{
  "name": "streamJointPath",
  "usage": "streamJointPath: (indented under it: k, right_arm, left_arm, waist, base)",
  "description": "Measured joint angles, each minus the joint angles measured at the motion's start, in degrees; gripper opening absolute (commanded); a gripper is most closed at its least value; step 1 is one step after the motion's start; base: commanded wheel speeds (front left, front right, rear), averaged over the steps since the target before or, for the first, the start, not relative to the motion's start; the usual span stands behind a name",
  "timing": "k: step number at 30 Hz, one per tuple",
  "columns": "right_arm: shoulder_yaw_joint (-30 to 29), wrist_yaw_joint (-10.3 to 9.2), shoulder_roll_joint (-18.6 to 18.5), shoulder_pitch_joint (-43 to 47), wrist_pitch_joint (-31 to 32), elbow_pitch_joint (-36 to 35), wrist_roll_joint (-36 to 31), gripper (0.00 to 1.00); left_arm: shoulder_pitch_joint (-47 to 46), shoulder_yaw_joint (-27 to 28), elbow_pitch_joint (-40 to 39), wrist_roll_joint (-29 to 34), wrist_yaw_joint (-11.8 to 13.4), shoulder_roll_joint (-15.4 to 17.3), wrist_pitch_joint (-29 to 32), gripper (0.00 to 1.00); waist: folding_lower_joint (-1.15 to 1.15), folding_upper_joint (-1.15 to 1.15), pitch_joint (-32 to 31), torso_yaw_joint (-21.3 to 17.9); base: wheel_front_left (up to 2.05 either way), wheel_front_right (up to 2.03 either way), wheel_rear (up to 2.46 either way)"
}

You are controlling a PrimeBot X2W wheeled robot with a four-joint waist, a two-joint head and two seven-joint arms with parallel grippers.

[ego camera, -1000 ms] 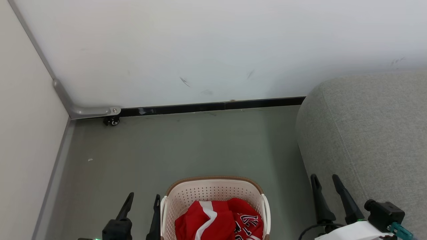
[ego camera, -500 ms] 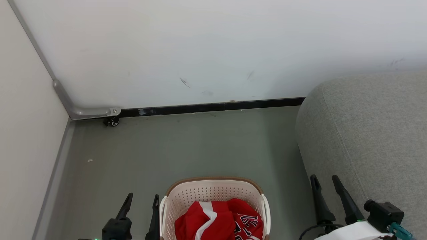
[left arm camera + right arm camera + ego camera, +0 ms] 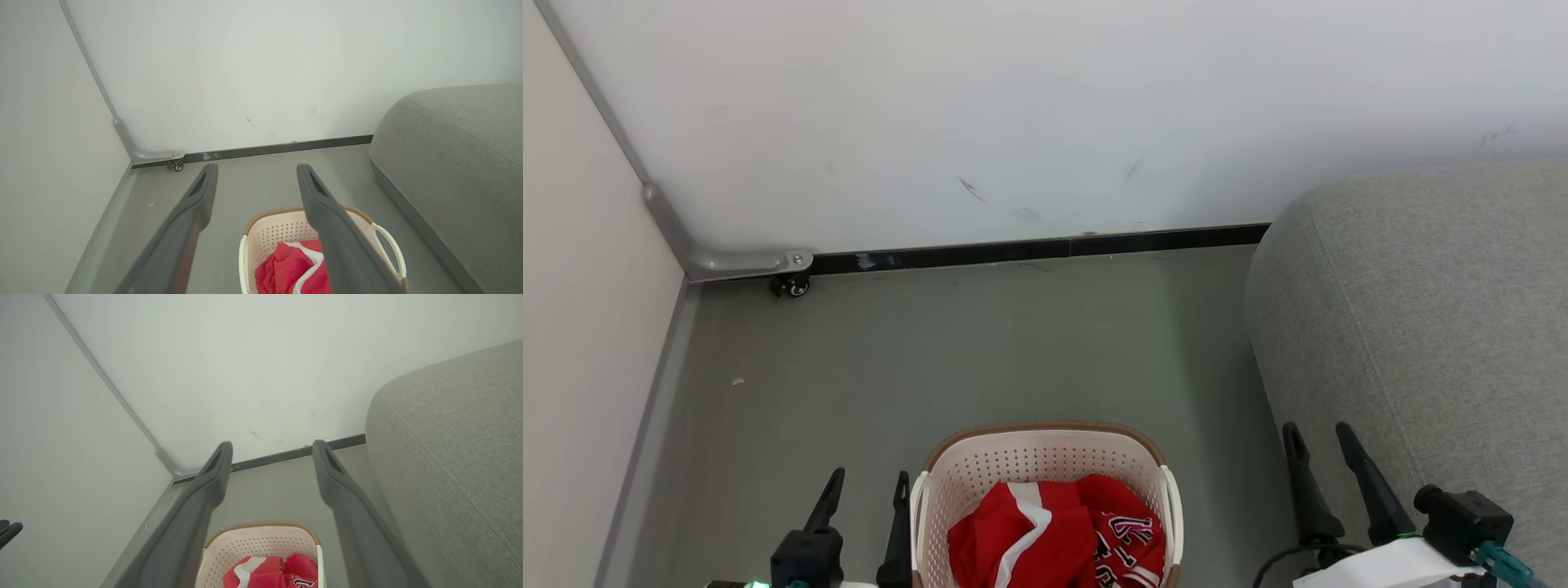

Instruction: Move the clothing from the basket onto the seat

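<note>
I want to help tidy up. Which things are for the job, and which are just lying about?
For the job:
red clothing
basket
grey seat

Just lying about:
caster wheel
metal bracket
black baseboard
white speck

No legible text
Black-and-white letters on the red jersey (image 3: pixel 1131 535), at four o'clock in the basket (image 3: pixel 1037 457), are too crumpled to read.

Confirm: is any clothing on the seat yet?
No, the clothing lies bunched inside the basket on the floor, apart from the seat.
</note>
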Motion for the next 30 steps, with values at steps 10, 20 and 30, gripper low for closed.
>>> streamJointPath:
  k: [10, 20, 30]
  right_arm:
    - [-0.4, 0.0, 0.0, -0.8, -0.4, -2.3, -1.3, 1.0]
    - [-0.9, 0.0, 0.0, -1.4, -0.9, -5.5, -1.9, 1.0]
    - [-3.5, 0.0, 0.0, -2.4, -1.0, -8.4, -2.6, 1.0]
  left_arm:
    - [-3.8, -0.3, 0.5, 0.4, 0.0, 0.2, 0.0, 1.0]
    - [-7.8, -1.9, 2.1, 2.4, -0.6, 0.5, 0.0, 1.0]
    - [-12.6, -4.9, 6.3, 4.1, -2.6, 0.6, 0.3, 1.0]
  waist:
    - [0.0, 0.0, 2.5, -0.3]
    - [0.0, 0.0, 5.9, -0.6]
    - [0.0, 0.0, 10.9, -1.7]
  base:
    - [0.0, 0.0, 0.0]
    - [0.0, 0.0, 0.0]
    - [0.0, 0.0, 0.0]
